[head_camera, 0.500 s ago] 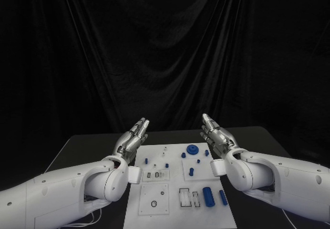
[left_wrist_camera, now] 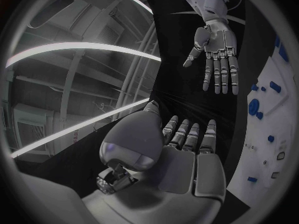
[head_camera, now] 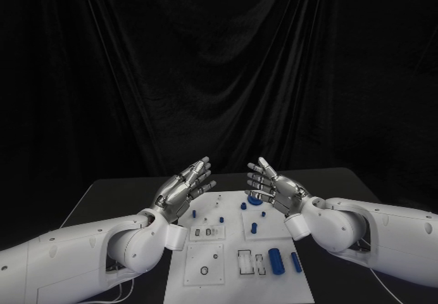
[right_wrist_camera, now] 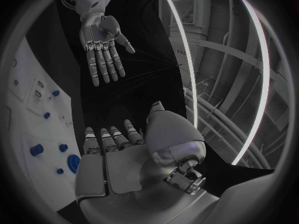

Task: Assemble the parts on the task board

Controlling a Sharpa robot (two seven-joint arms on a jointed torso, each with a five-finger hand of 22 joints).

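A black worktop stood before a black curtain. The white task board lay at its middle, long axis running away from the robot, blue parts scattered on it. Both robot hands hovered above the board's far end, palms facing: left robot hand and right robot hand each empty, fingers spread.

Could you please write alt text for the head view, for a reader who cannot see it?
Two silver robot hands, left and right, are raised open and empty above a white rectangular task board on a black table. Small blue plastic parts lie on the board.
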